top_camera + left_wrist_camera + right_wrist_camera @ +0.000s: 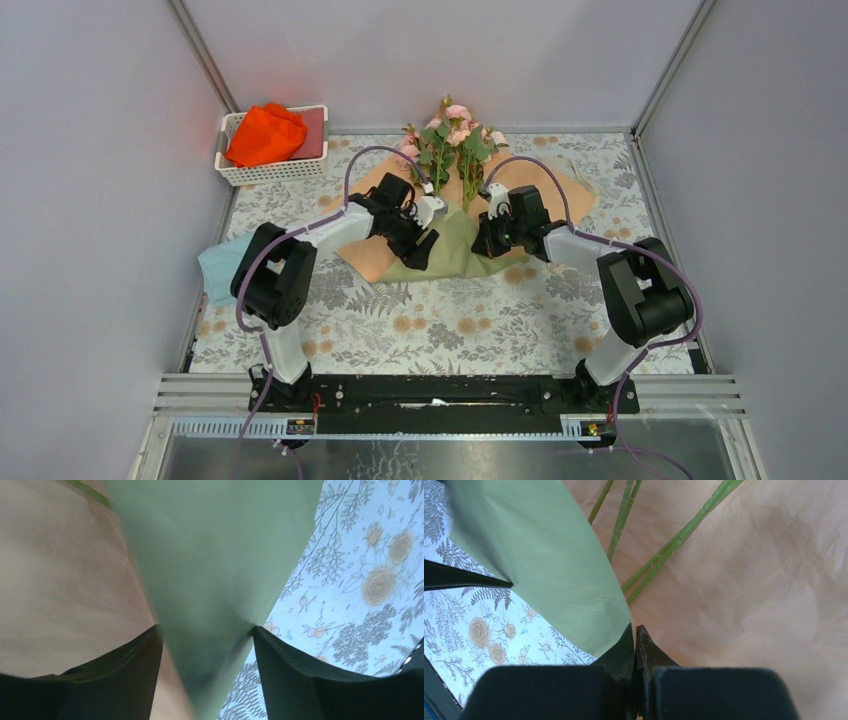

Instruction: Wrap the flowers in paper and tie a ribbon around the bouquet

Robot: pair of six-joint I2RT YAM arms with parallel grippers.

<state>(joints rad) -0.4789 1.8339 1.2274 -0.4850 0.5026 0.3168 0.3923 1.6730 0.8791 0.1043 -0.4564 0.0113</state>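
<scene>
Paper (565,190): peach face up mid-table, its 6 o'clock corner folded over olive side up across the stems of the flowers (450,140), whose blooms lie past its 12 o'clock edge. Left gripper (418,252): fingers apart, the fold's 9 o'clock side between them. Right gripper (487,243): fingers pressed together at the fold's 3 o'clock edge, pinch unclear; bare tablecloth (450,325) lies toward 6 o'clock.

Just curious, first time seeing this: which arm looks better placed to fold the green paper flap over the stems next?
Probably left: the left tool stands open astride the green flap, while the right tool is shut at its edge.
</scene>
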